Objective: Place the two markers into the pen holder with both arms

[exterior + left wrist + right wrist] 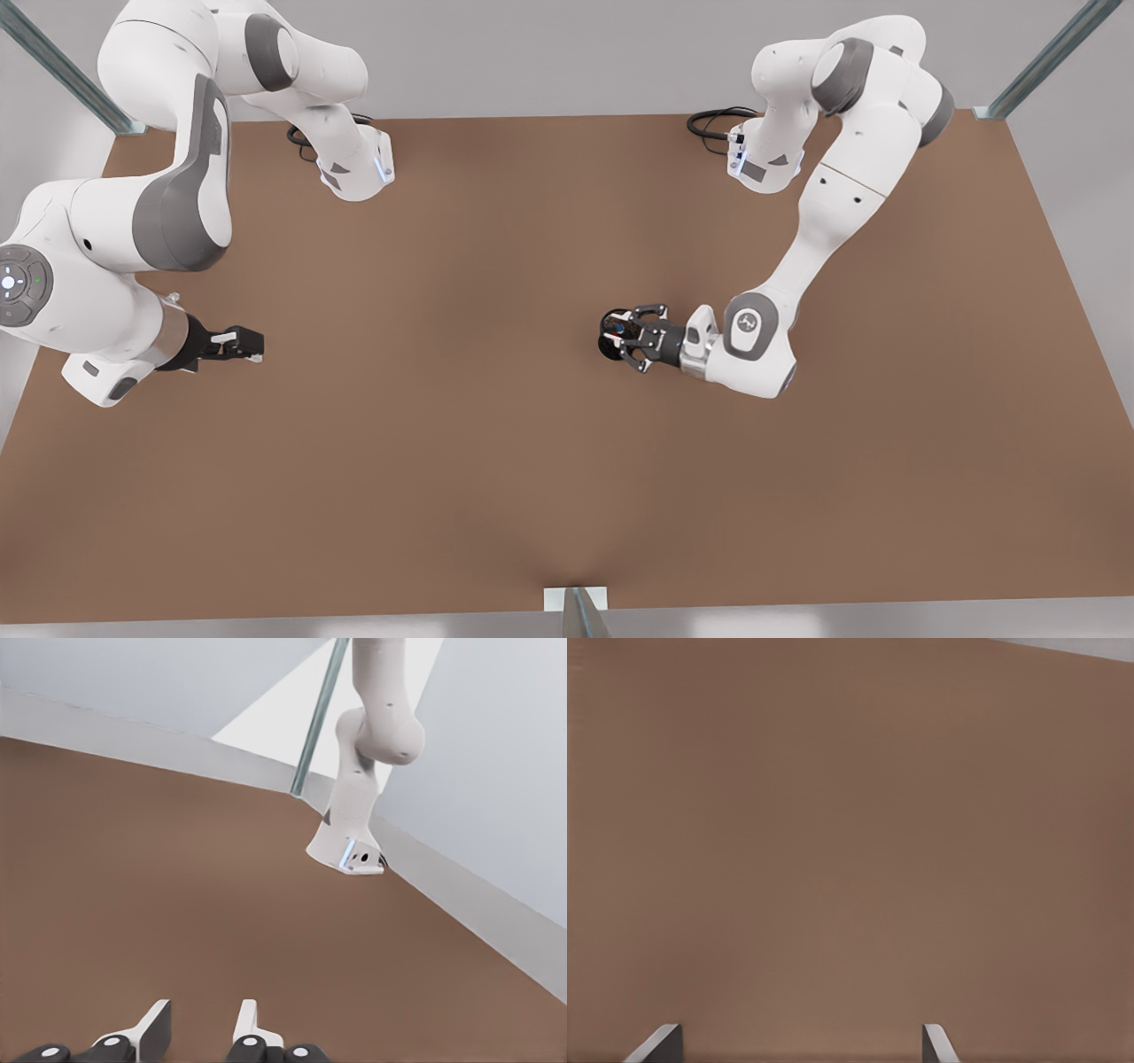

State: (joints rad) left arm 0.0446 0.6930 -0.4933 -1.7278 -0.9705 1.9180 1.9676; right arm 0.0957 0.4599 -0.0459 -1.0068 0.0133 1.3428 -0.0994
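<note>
Reaching in low from the front view's right, right gripper [634, 338] sits at pen holder [608, 344], jaws spread wide. Left gripper [244, 344] waits well apart, jaws parted.

White arms [824, 221], grey joint covers, small black claws.
</note>
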